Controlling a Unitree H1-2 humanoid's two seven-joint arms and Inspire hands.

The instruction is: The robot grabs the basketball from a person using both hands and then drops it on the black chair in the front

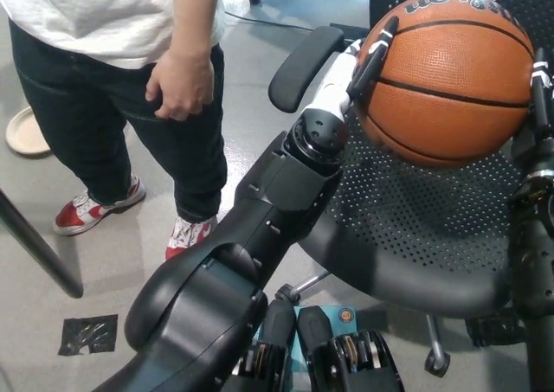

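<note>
I have the basketball (450,76) pinned between both hands, and what matters for the drop is that it hangs directly above the perforated seat of the black chair (407,228), with open air between ball and seat, so a release should send it straight down onto the pan. My left hand (363,54) presses against the ball's left side, white palm with dark fingers curling up over the curve; my right hand (541,89) clamps the opposite side at the frame's right edge, mostly cut off from view. Both sit about level, neither nearer than the other. A ball has no long axis, so I judge only that letting go evenly counts. The ball is pebbled orange rubber with black seams and lettering near the top. The chair seat is hard black mesh dotted with holes, with a smooth padded armrest (303,59) at its left. A person (112,28) in dark trousers and red shoes stands off to my left, one hand (180,82) hanging loose.
</note>
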